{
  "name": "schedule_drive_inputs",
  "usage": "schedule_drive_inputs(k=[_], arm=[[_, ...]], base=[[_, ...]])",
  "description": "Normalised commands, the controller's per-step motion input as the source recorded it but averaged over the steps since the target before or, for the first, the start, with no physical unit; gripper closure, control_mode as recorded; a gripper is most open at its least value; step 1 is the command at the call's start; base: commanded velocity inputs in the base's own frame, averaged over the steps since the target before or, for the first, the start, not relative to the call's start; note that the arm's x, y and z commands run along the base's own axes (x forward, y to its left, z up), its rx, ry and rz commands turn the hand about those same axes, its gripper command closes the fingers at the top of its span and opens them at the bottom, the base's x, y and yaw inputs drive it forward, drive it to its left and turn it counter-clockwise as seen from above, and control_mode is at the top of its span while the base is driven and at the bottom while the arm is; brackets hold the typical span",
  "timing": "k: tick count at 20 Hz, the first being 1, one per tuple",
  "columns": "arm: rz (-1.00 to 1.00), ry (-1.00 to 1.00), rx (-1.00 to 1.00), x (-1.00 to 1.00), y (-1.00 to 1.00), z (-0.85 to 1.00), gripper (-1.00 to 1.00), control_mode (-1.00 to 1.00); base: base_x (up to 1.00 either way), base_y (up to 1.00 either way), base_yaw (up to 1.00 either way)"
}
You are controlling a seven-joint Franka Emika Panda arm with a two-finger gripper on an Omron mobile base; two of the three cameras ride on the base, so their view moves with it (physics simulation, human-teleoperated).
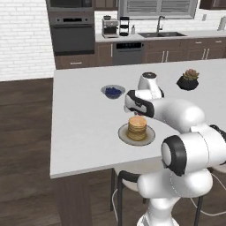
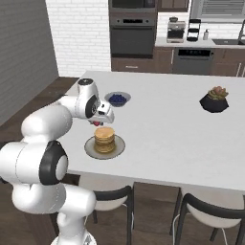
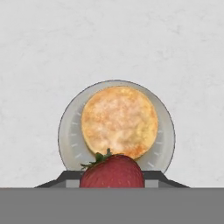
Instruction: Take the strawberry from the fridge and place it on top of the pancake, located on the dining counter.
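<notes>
In the hand view, the red strawberry (image 3: 112,171) with green leaves sits between my two dark fingertips. My gripper (image 3: 112,178) is shut on it. Below it lies the golden pancake (image 3: 119,120) stack on its round grey plate (image 3: 66,140). From the right base view, my gripper (image 2: 99,121) hangs just above and to the left of the pancake (image 2: 104,139), with the strawberry (image 2: 97,124) a small red spot under the hand. The pancake (image 1: 137,126) stands near the front of the white dining counter (image 1: 79,123). The fridge is out of view.
A small bowl of blue berries (image 1: 113,92) stands behind the plate. A dark pot with a succulent (image 1: 188,80) sits far right on the counter. Black-framed stools (image 2: 203,210) stand under the counter's near edge. Oven and cabinets line the back wall.
</notes>
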Motion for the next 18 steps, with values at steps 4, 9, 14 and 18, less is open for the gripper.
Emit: schedule_drive_inputs(k=[4,9,14,18], arm=[[0.0,0.0,0.0,0.0,-0.04,-0.15,1.0,-1.0],[0.0,0.01,0.0,0.24,-0.01,-0.24,1.0,-1.0],[0.0,0.03,0.0,0.34,-0.04,-0.28,1.0,-1.0],[0.0,0.02,0.0,0.26,0.0,-0.27,1.0,-1.0]], base=[[0.0,0.0,0.0],[0.0,0.0,0.0],[0.0,0.0,0.0],[0.0,0.0,0.0]])
